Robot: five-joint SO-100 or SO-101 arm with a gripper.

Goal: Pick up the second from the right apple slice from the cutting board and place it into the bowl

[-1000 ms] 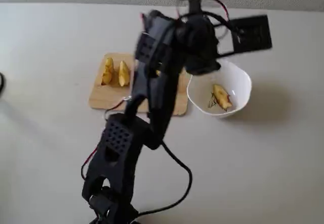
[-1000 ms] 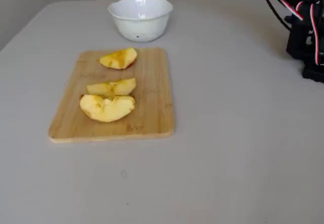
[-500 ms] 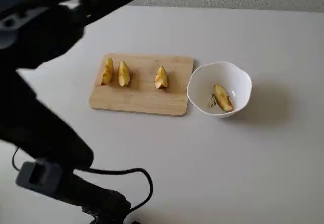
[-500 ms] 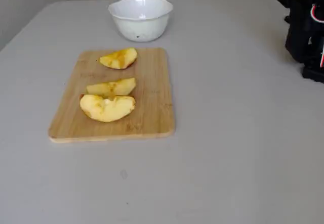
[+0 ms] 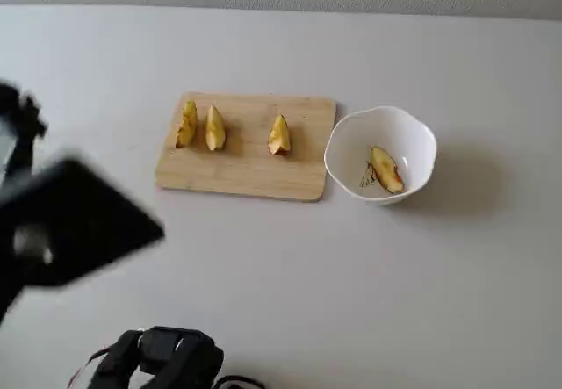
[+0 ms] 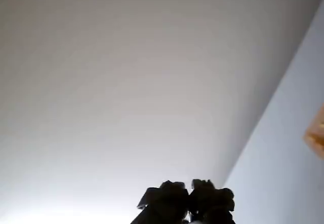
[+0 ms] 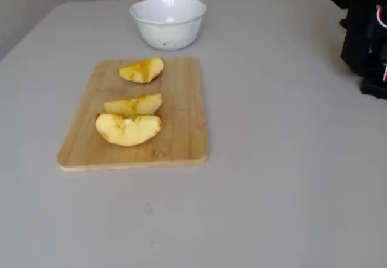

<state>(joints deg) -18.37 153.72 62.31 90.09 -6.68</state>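
Count: three slices left on the cutting board [image 5: 246,165], one apple slice [image 5: 385,169] in the bowl [image 5: 413,134], one board, one bowl. That slice is long, yellow-orange with a thin dark reddish skin edge, lying on the bowl's inner bottom beside a small motif. A fixed view shows the bowl [image 7: 168,21] side-on, contents hidden. Pincer [image 6: 189,196] is a dark silhouette at the wrist view's bottom edge, tips together, holding nothing. Arm is blurred, cut off. Tabletop [image 5: 351,275] is pale grey.
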